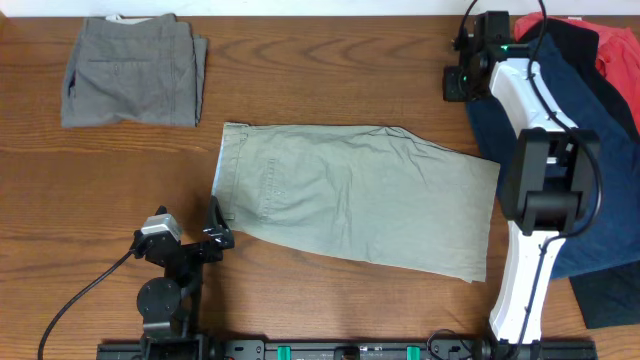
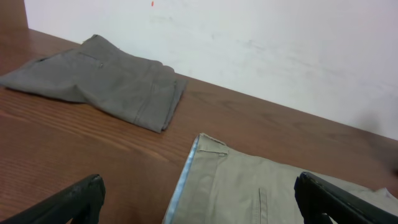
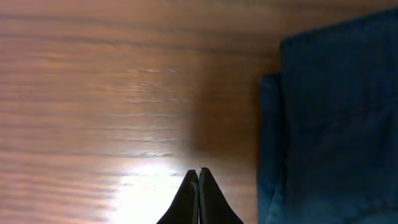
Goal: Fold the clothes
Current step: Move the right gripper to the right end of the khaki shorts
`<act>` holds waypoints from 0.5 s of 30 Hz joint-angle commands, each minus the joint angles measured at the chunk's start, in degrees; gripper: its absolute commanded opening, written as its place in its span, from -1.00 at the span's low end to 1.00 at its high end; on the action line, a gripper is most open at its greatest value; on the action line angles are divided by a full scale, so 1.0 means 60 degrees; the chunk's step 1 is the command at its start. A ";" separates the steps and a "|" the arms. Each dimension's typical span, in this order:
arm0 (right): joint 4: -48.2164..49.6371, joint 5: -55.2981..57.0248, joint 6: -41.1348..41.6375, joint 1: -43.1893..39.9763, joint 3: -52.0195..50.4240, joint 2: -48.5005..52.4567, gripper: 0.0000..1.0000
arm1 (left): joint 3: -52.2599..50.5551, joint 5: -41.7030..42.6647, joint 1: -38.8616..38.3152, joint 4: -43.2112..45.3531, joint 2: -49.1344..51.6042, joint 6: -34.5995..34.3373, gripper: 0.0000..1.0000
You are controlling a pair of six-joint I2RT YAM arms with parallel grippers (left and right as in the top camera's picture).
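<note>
1. Counter: brown wood, carrying all items.
2. Khaki shorts: spread flat at centre, waistband toward 9 o'clock, its blue lining showing.
3. Navy shorts: at 3 o'clock, under the right arm.
4. Grey shorts: folded, at 10 o'clock.
5. Left pincer: spread wide, empty, just beside the khaki waistband corner at 8 o'clock.
6. Right pincer: fingers pressed together, empty, over bare wood at 2 o'clock, beside the navy shorts.

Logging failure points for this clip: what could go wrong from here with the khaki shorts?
The open left end effector sits at the waistband corner of the khaki shorts; it may pinch only one layer. The shorts' right edge appears to touch the navy shorts, so folding could drag them.
</note>
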 commanded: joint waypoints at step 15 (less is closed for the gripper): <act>-0.0069 0.1104 -0.0040 -0.0849 -0.0022 0.0776 -0.98 | -0.0146 0.0029 -0.0018 -0.0346 -0.0018 0.0022 0.96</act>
